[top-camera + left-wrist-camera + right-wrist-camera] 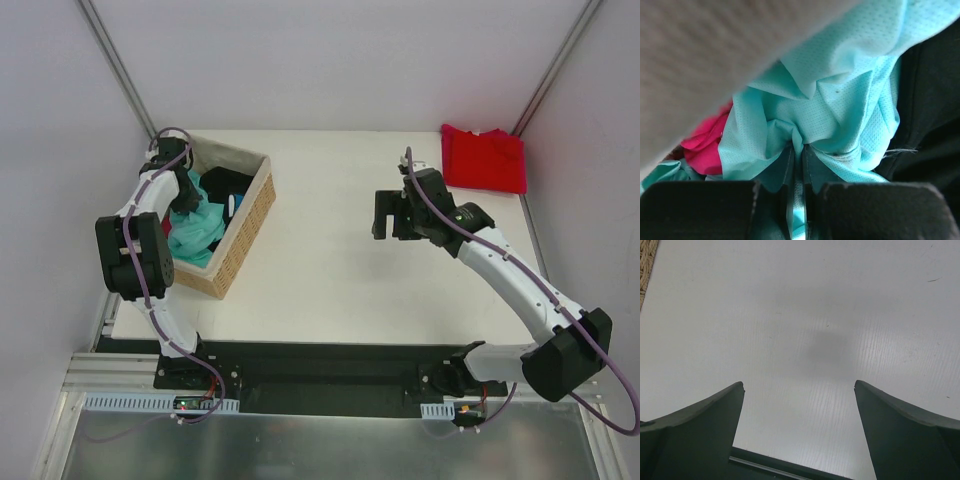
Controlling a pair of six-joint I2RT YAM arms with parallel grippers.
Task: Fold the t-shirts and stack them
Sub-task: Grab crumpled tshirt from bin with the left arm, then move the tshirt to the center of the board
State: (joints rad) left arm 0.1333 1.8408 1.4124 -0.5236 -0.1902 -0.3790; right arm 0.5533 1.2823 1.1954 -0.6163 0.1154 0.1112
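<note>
While in basket (251, 214), pincer (799, 151) on t-shirt (840, 95)

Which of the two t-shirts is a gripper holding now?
The teal t-shirt in the basket: the left gripper is shut on it. The red t-shirt lies untouched on the table.

Basket wall (248, 220) close beside teal t-shirt (197, 232)

The teal shirt (840, 95) is soft matt cloth in a fine pinhole mesh knit, heavily creased. The red shirt (485, 160) is matt cloth. The black garment (932, 90) is dull dark cloth; its weave cannot be made out. The basket (250, 215) is rough woven wicker. The table (805, 315) is white, smooth and matt, with faint fine ribbing. The right gripper fingers (695, 435) look like smooth, dark matt plastic.
</note>
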